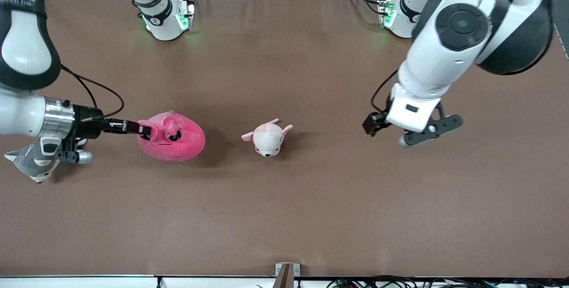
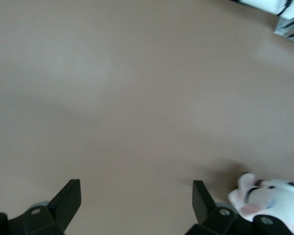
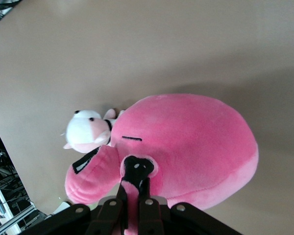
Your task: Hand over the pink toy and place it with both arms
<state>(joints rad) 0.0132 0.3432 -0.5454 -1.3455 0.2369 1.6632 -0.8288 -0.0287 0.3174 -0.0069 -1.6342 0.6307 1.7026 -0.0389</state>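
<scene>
Gripping the pink toy (image 1: pixel 173 139) by an ear, the right gripper (image 1: pixel 146 130) has pinched its fingers nearly together on the plush. The toy hangs above the table (image 1: pixel 284 217) at nine o'clock of the small pale pink-and-white plush animal (image 1: pixel 268 137). Only placing remains. The left gripper (image 2: pixel 137 200) moves over bare table, fingers spread wide, empty.

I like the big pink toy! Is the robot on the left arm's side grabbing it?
No. The left gripper hangs open over bare table, while the right gripper is pinched shut on the pink toy.
</scene>
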